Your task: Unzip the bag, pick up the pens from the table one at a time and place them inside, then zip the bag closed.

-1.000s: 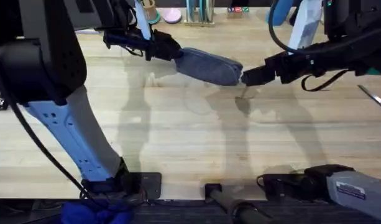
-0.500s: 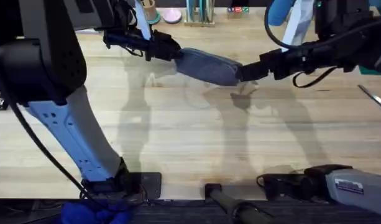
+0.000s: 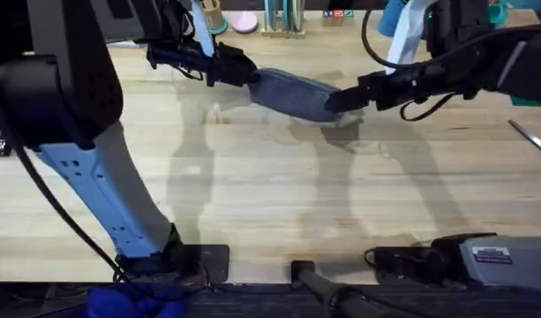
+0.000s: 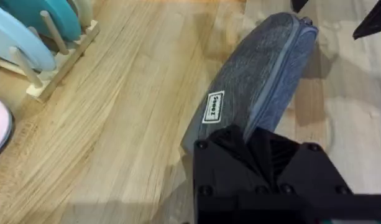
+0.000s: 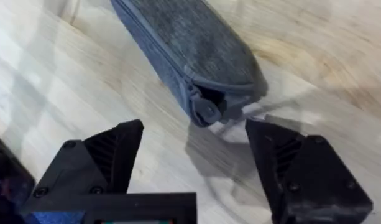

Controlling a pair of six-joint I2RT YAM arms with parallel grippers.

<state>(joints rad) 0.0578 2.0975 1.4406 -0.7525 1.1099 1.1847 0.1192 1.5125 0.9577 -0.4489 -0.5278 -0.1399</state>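
Observation:
The grey-blue bag [image 3: 292, 93] lies slanted at the far middle of the table [image 3: 252, 185]. My left gripper [image 3: 239, 69] is shut on its left end; in the left wrist view the black fingers [image 4: 246, 140] pinch the bag [image 4: 255, 74] near its white label. My right gripper [image 3: 342, 100] stands open at the bag's right end. In the right wrist view the gripper [image 5: 196, 155] has the zipper pull [image 5: 206, 111] just ahead of the gap between its fingers, not touching it. The zipper looks closed. The pens are out of view.
Metal scissors [image 3: 535, 137] lie at the right edge. A wooden rack with teal plates [image 4: 28, 37] stands beyond the bag on the left, and a pink dish [image 3: 244, 22] sits at the back edge. The near half of the table is bare wood.
My right gripper has moved left and slightly farther back, closing in on the bag's right end. The left gripper and the bag have stayed put.

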